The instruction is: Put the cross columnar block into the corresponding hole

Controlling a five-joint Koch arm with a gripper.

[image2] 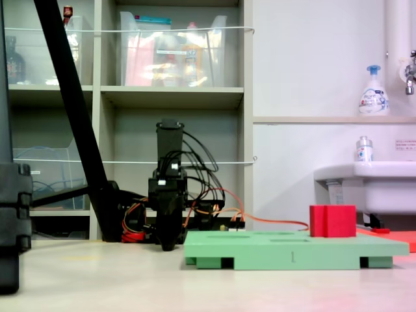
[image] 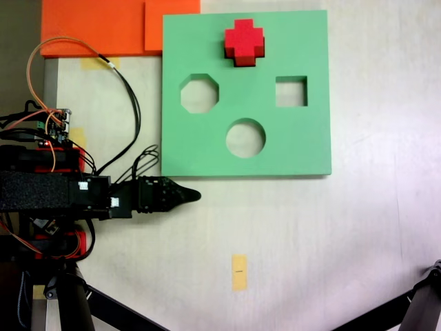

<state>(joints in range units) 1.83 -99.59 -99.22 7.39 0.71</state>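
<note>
The red cross columnar block (image: pixel 244 41) (image2: pixel 332 221) stands upright at the far edge of the green foam board (image: pixel 303 148) (image2: pixel 286 250), rising above its surface. It covers the corresponding hole, so the plus-shaped cutout is hidden and I cannot tell how deep the block sits. My gripper (image: pixel 193 195) (image2: pixel 168 246) rests low over the table just off the board's near left corner, well away from the block. Its jaws come together to one point with nothing between them.
The board also has an octagonal cutout (image: pixel 200 94), a square cutout (image: pixel 291 91) and a round cutout (image: pixel 245 138). Orange foam sheets (image: pixel 96 27) lie at the far left. A yellow tape strip (image: pixel 239 272) marks the bare table. Black stand legs (image: pixel 103 303) cross the near corners.
</note>
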